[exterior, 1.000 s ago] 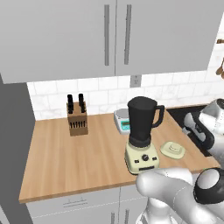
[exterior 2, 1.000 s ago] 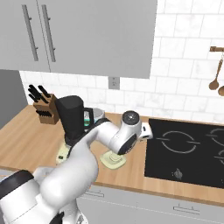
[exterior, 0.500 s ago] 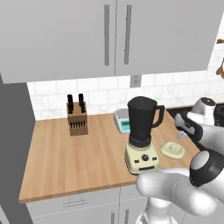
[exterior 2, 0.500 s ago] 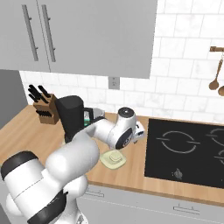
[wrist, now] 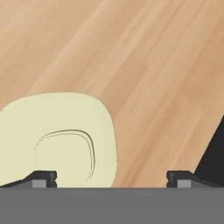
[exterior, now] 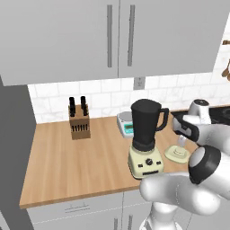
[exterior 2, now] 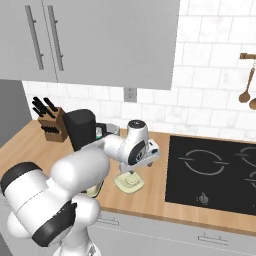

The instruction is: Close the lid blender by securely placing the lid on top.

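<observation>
On a wooden counter (exterior: 81, 157) beside a black cooktop (exterior 2: 215, 170), the gripper (wrist: 111, 177) hangs just above the lid (wrist: 61, 140), its jaws spread wide and holding nothing. The lid (exterior: 178, 154) lies flat on the wood, just to the right of the blender (exterior: 145, 137), whose black jar stands uncovered.

A wooden bench (exterior: 67, 161) runs along a white tiled wall (exterior: 99, 92) that carries a grey socket (exterior: 139, 83). Grey cabinets (exterior: 90, 40) with long bar handles (exterior: 109, 36) hang above. A black hob (exterior 2: 215, 172) sits in the bench. A knife block (exterior: 79, 123) stands near the wall, and wooden spoons (exterior 2: 246, 95) hang on the tiles.
</observation>
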Controlling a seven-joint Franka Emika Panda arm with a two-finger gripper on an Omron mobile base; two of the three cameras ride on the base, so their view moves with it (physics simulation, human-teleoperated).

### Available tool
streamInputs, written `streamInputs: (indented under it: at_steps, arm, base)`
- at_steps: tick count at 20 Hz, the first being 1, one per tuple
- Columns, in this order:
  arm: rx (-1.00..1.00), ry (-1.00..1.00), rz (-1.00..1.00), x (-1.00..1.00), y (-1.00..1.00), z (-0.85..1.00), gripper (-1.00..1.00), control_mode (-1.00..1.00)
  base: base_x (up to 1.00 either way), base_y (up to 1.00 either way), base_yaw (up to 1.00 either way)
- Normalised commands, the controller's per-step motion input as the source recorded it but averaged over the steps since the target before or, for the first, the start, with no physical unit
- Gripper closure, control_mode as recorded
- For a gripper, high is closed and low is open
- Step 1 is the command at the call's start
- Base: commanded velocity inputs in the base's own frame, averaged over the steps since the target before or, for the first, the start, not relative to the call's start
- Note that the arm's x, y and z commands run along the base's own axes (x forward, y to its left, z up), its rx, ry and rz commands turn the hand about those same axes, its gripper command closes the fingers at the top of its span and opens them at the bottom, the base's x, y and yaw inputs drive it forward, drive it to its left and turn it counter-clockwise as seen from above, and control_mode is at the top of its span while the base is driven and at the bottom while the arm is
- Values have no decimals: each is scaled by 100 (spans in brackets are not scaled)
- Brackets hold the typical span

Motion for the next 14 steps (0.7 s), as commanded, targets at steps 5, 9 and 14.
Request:
streamInputs:
  at_steps: [5, 9, 14]
  arm:
    - [-1, 12, 6, 0, 17, -28, -100, -100]
    - [0, 2, 5, -5, 1, -32, -100, -100]
    - [0, -1, 2, -24, 2, -11, -100, -100]
  base:
    - [0, 0, 0]
    - [0, 0, 0]
    - [0, 0, 0]
